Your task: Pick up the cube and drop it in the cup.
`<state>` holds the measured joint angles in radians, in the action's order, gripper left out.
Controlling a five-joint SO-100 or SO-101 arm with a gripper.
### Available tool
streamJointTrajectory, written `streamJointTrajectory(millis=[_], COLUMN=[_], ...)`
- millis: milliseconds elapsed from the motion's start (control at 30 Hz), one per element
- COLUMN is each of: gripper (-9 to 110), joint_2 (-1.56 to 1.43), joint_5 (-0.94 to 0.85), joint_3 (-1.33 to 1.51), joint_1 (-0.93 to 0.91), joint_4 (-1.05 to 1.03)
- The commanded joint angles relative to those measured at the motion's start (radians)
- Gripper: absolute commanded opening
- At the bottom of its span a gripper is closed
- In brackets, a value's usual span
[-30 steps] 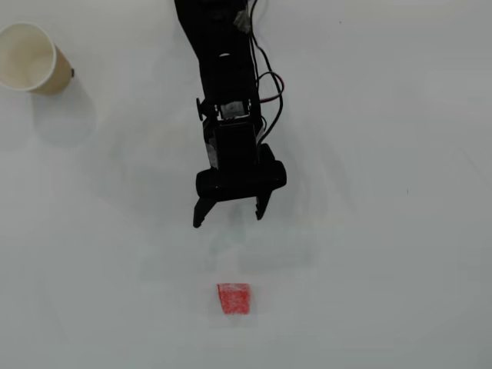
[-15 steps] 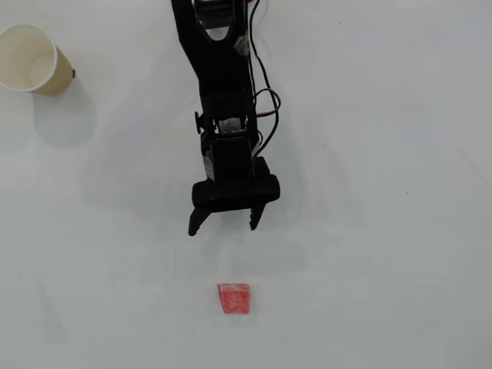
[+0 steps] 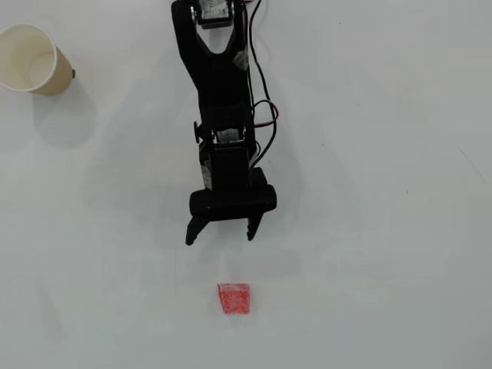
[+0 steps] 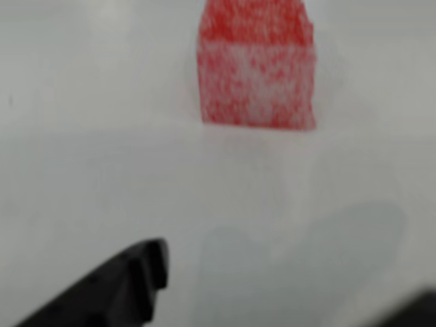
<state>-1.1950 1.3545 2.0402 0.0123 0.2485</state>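
The red speckled cube sits on the white table near the bottom middle of the overhead view. It fills the top middle of the wrist view, blurred. My black gripper is open and empty, with its fingertips just short of the cube and apart from it. One fingertip shows at the bottom left of the wrist view. The cream paper cup stands at the top left of the overhead view, far from the gripper, its white inside showing.
The black arm with red and black wires reaches down from the top middle of the overhead view. The white table stretches around it.
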Motion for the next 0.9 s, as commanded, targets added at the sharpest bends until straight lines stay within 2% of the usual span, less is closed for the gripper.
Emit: streamJointTrajectory(millis=[0, 400, 867], gripper=[41, 41, 41], joint_2=[-0.032, 0.043, 0.147], joint_5=[-0.012, -0.011, -0.009], joint_3=[-0.118, -0.186, -0.285], joint_1=[0.032, 0.064, 0.051], joint_4=[0.054, 0.164, 0.195])
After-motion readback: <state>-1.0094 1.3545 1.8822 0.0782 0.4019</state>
